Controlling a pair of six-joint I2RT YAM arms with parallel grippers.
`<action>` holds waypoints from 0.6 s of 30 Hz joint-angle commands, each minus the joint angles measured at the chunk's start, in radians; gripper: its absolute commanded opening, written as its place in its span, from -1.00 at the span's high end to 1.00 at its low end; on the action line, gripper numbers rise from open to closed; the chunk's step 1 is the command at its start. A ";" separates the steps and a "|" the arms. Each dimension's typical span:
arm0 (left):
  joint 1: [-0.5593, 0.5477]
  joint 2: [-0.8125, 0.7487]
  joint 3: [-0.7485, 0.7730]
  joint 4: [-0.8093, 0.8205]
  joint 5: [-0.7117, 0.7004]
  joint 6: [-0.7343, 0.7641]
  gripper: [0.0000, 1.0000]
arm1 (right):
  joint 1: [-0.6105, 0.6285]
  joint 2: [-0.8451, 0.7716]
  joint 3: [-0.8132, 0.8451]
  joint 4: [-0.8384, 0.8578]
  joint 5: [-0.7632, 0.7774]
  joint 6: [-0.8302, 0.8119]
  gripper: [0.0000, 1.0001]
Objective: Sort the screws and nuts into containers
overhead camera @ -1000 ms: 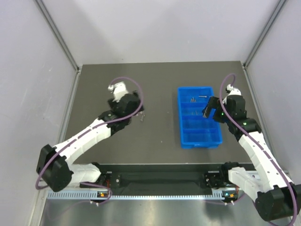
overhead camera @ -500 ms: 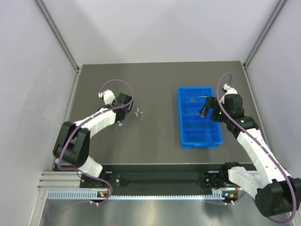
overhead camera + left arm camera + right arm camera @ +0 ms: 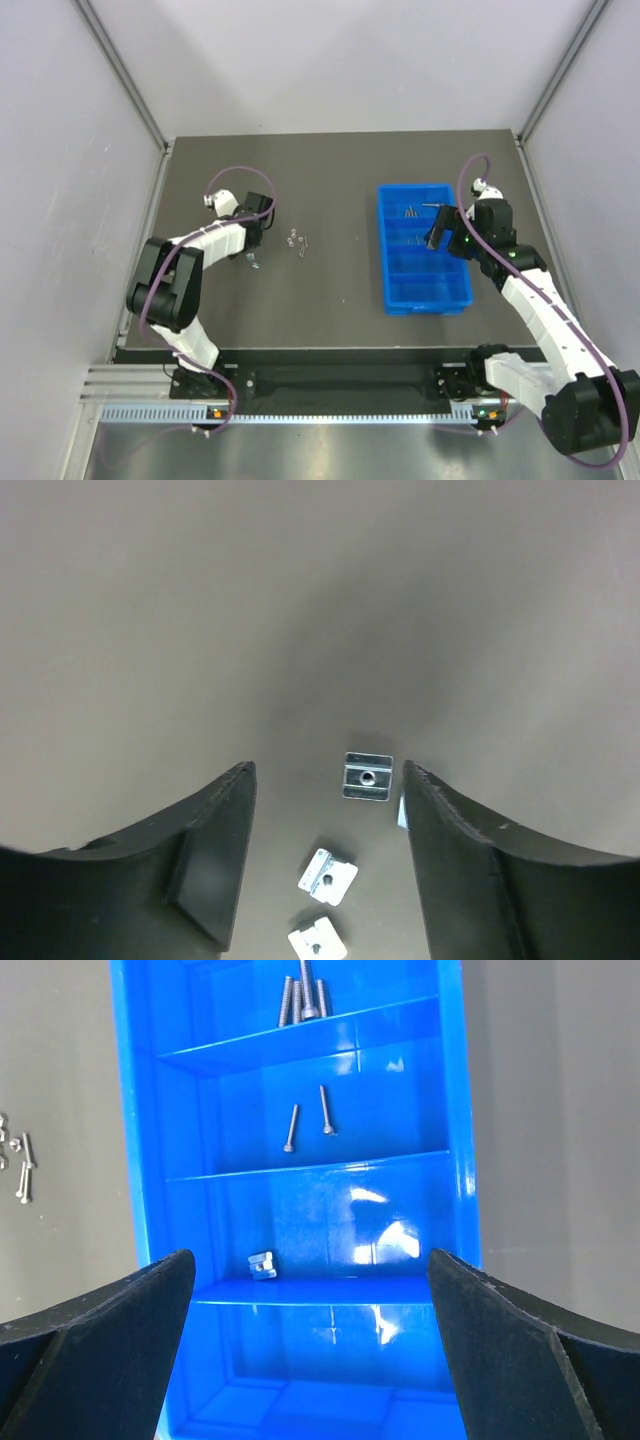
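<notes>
Found L gripper [image 3: 328, 770] open, jaws either side of nuts [image 3: 367, 777], well off table [image 3: 300, 580] edges; R gripper [image 3: 310, 1255] open over tray [image 3: 125, 1110] w/ screws [image 3: 325, 1110].

Blue tray [image 3: 457, 1110] holds screws [image 3: 302, 998], one nut [image 3: 262, 1265].

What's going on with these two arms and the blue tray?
Two robot arms are sorting small hardware into the blue tray. The left arm's jaws sit low over the table, open around loose nuts. The right arm's jaws hang wide open above the tray, which holds screws in its two farthest compartments and one nut in the next.
</notes>
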 commanded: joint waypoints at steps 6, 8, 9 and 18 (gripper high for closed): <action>0.005 0.053 0.016 0.080 0.046 0.045 -0.19 | 0.019 0.012 0.038 0.038 0.009 -0.017 -1.00; 0.009 0.062 0.010 0.085 0.046 0.047 -0.16 | 0.019 0.010 0.036 0.036 0.007 -0.014 -0.99; 0.011 0.065 0.003 0.088 0.046 0.044 -0.12 | 0.019 0.010 0.038 0.035 0.007 -0.014 -0.99; 0.023 0.100 -0.010 0.116 0.081 0.065 0.22 | 0.020 0.003 0.047 0.019 0.013 -0.015 -0.99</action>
